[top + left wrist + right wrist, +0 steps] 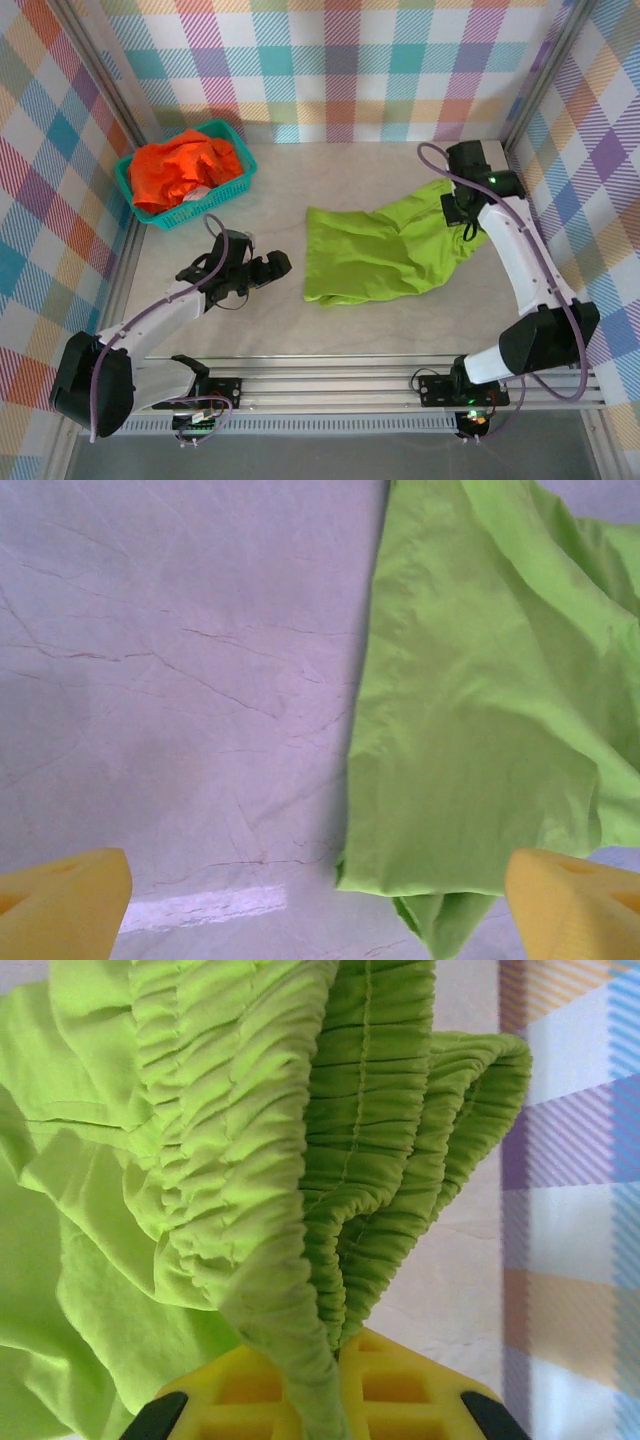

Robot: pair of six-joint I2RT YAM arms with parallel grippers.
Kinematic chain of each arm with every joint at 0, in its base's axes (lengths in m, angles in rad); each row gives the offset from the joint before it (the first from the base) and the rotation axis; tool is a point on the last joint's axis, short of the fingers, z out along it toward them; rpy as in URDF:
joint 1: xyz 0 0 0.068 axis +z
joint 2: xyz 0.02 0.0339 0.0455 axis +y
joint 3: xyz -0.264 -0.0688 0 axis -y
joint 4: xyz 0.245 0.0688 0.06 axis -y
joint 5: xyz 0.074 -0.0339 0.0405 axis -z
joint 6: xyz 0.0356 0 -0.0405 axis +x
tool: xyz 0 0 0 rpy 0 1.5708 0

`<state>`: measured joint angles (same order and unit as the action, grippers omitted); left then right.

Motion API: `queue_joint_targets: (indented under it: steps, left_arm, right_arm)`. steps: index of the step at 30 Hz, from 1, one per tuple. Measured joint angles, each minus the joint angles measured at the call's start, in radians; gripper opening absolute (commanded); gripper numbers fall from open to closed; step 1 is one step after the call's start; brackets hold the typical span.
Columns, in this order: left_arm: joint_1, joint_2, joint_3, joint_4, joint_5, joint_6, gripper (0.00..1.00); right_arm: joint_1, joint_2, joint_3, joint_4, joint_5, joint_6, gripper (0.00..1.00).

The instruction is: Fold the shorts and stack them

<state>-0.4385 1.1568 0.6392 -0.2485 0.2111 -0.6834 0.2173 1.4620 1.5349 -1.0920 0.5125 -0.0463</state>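
The lime green shorts [375, 255] lie spread across the middle of the table, their gathered waistband [330, 1150] lifted at the right end. My right gripper [462, 212] is shut on that waistband, and the bunched elastic rises from between its yellow fingers [420, 1390]. The left gripper [278, 265] hovers open just left of the shorts' leg hem [440, 880], its yellow fingertips [60, 900] wide apart over bare table. The bright orange shorts [180, 168] sit crumpled in the teal basket [240, 170] at the back left. The dusty pink pair barely shows beneath them.
Plaid walls [340, 60] enclose the table on three sides, and the right wall [570, 1160] stands close beside the right gripper. A metal rail [330, 380] runs along the near edge by the arm bases.
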Motion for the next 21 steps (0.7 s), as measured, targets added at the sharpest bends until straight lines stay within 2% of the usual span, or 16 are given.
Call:
queue_joint_targets:
  steps: [6, 9, 13, 21]
  left_arm:
    - [-0.034, 0.056, 0.0, 0.068, 0.025, -0.024, 0.8]
    - [-0.052, 0.109, 0.0, 0.104, 0.036, -0.039, 0.61]
    - [-0.08, 0.211, 0.001, 0.175, 0.054, -0.066, 0.42]
    - [-0.141, 0.414, 0.056, 0.281, 0.069, -0.109, 0.22]
  right_arm:
    - [0.175, 0.164, 0.187, -0.11, 0.156, 0.032, 0.0]
    - [0.261, 0.268, 0.28, -0.169, 0.208, 0.083, 0.0]
    - [0.352, 0.397, 0.36, -0.229, 0.239, 0.157, 0.0]
    - [0.497, 0.558, 0.486, -0.307, 0.243, 0.261, 0.0]
